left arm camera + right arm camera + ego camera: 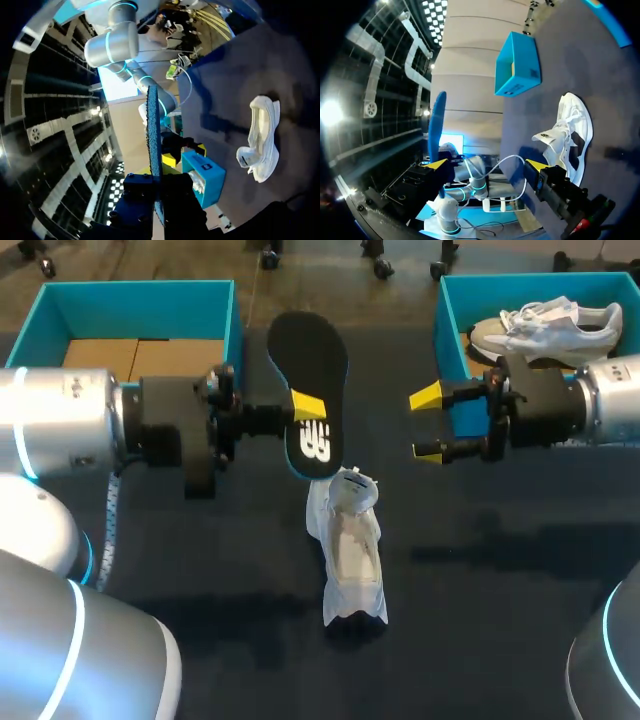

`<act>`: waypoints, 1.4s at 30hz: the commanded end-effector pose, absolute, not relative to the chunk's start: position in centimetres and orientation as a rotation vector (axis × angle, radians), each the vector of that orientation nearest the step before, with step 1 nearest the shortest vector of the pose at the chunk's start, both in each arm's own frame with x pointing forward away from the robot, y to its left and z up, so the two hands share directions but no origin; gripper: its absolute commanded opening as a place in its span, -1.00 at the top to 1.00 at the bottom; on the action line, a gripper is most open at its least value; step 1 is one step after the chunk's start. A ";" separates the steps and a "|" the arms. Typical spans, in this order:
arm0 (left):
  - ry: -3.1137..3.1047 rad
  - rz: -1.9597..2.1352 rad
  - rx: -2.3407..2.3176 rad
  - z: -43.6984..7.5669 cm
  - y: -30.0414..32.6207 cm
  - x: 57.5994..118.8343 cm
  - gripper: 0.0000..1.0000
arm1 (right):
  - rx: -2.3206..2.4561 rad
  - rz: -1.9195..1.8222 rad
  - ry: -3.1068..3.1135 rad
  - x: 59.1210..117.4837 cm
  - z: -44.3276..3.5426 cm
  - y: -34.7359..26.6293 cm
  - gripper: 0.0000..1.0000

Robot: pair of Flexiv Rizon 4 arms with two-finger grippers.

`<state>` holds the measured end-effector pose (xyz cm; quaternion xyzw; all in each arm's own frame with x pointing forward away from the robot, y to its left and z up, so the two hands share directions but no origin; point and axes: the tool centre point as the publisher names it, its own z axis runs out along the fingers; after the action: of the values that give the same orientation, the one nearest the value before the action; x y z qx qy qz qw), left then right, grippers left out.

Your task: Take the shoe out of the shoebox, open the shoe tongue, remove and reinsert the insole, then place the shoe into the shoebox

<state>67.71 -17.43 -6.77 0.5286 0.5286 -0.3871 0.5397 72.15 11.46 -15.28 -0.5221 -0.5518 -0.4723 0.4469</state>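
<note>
My left gripper is shut on a black insole with a blue edge and holds it in the air above the table's far middle. The left wrist view shows that insole edge-on, standing up from my left gripper. A white shoe lies on the dark table just in front of the insole, its tongue pulled open; it also shows as the shoe and the shoe. To the right of the insole, my right gripper hangs open and holds nothing. In its own view the right gripper faces the insole.
A teal shoebox with cardboard inside stands at the back left. At the back right, a second teal box holds another white shoe, close behind my right gripper. Bare dark table lies around the shoe.
</note>
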 end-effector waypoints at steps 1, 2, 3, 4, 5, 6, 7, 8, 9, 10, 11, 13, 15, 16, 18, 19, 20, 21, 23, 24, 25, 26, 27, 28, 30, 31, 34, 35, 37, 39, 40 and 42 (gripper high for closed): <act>0.910 -0.911 1.164 -8.3 -18.0 68.4 1.00 | -1.296 -1.169 -1.367 72.2 -15.3 11.6 -1.00; 0.910 -0.911 1.164 -8.3 -18.0 68.4 1.00 | -1.296 -1.169 -1.367 72.2 -15.3 11.6 -1.00; 0.910 -0.911 1.164 -8.3 -18.0 68.4 1.00 | -1.296 -1.169 -1.367 72.2 -15.3 11.6 -1.00; 0.910 -0.911 1.164 -8.3 -18.0 68.4 1.00 | -1.296 -1.169 -1.367 72.2 -15.3 11.6 -1.00; 0.910 -0.911 1.164 -8.3 -18.0 68.4 1.00 | -1.296 -1.169 -1.367 72.2 -15.3 11.6 -1.00; 0.910 -0.911 1.164 -8.3 -18.0 68.4 1.00 | -1.296 -1.169 -1.367 72.2 -15.3 11.6 -1.00; 0.910 -0.911 1.164 -8.3 -18.0 68.4 1.00 | -1.296 -1.169 -1.367 72.2 -15.3 11.6 -1.00; 0.932 -0.935 1.155 -8.9 -18.4 68.8 1.00 | -1.296 -1.169 -1.367 72.2 -15.3 11.6 -1.00; 0.952 -0.965 1.131 -9.4 -18.6 69.3 1.00 | -1.296 -1.169 -1.367 72.2 -15.3 11.6 -1.00; 0.981 -0.968 1.131 -10.0 -18.8 69.7 1.00 | -1.296 -1.169 -1.367 72.2 -15.3 11.6 -1.00; 1.016 -0.989 1.115 -10.6 -19.1 70.1 1.00 | -1.296 -1.169 -1.367 72.2 -15.3 11.6 -1.00; 1.050 -0.977 1.117 -11.4 -19.5 70.6 1.00 | -1.296 -1.169 -1.367 72.2 -15.3 11.6 -1.00; 1.071 -0.984 1.116 -11.6 -19.8 70.6 1.00 | -1.296 -1.169 -1.367 72.2 -15.3 11.6 -1.00; 1.079 -0.985 1.120 -11.8 -19.9 70.5 1.00 | -1.296 -1.169 -1.367 72.2 -15.3 11.6 -1.00; 1.078 -0.971 1.132 -12.1 -20.2 70.6 1.00 | -1.296 -1.169 -1.367 72.2 -15.3 11.6 -1.00; 1.073 -0.955 1.147 -12.3 -20.4 70.7 1.00 | -1.296 -1.169 -1.367 72.2 -15.3 11.6 -1.00; 1.077 -0.953 1.148 -12.5 -20.5 70.7 1.00 | -1.296 -1.169 -1.367 72.2 -15.3 11.6 -1.00; 1.087 -0.952 1.146 -12.9 -20.6 70.9 1.00 | -1.296 -1.169 -1.367 72.2 -15.3 11.6 -1.00; 1.105 -0.951 1.147 -13.7 -20.9 71.3 1.00 | -1.296 -1.169 -1.367 72.2 -15.3 11.6 -1.00; 1.107 -0.950 1.148 -14.0 -21.1 71.4 1.00 | -1.296 -1.169 -1.367 72.2 -15.3 11.6 -1.00; 1.124 -0.954 1.140 -14.4 -21.2 71.6 1.00 | -1.296 -1.174 -1.360 72.5 -15.4 11.8 -1.00; 1.126 -0.954 1.136 -14.7 -21.2 71.7 1.00 | -1.300 -1.181 -1.364 72.7 -15.4 12.1 -1.00; 1.132 -0.953 1.131 -14.9 -21.3 71.8 1.00 | -1.304 -1.193 -1.358 72.9 -15.5 12.3 -1.00; 1.138 -0.955 1.128 -15.1 -21.4 71.9 1.00 | -1.316 -1.197 -1.353 73.1 -15.5 12.6 -1.00; 1.145 -0.956 1.121 -15.3 -21.5 72.0 1.00 | -1.319 -1.229 -1.354 73.3 -15.6 13.1 -1.00; 1.145 -0.963 1.114 -15.3 -21.6 72.0 1.00 | -1.320 -1.226 -1.356 73.4 -15.6 13.4 -1.00; 1.140 -0.971 1.117 -15.5 -21.8 71.9 1.00 | -1.309 -1.202 -1.370 74.0 -15.7 14.2 -1.00; 1.136 -0.970 1.128 -15.5 -21.9 71.8 1.00 | -1.324 -1.181 -1.374 74.3 -15.7 14.4 -1.00; 1.125 -0.966 1.141 -15.2 -22.0 71.6 1.00 | -1.329 -1.167 -1.377 74.4 -15.7 14.5 -1.00; 1.125 -0.966 1.141 -15.2 -22.0 71.6 1.00 | -1.329 -1.167 -1.377 74.4 -15.7 14.5 -1.00; 1.125 -0.966 1.141 -15.2 -22.0 71.6 1.00 | -1.329 -1.167 -1.377 74.4 -15.7 14.5 -1.00; 1.125 -0.966 1.141 -15.2 -22.0 71.6 1.00 | -1.329 -1.167 -1.377 74.4 -15.7 14.5 -1.00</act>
<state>71.58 -21.85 -15.22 0.4909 0.4841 -0.4161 0.5929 73.93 14.23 -15.65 -0.5346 -0.5508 -0.4724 0.4332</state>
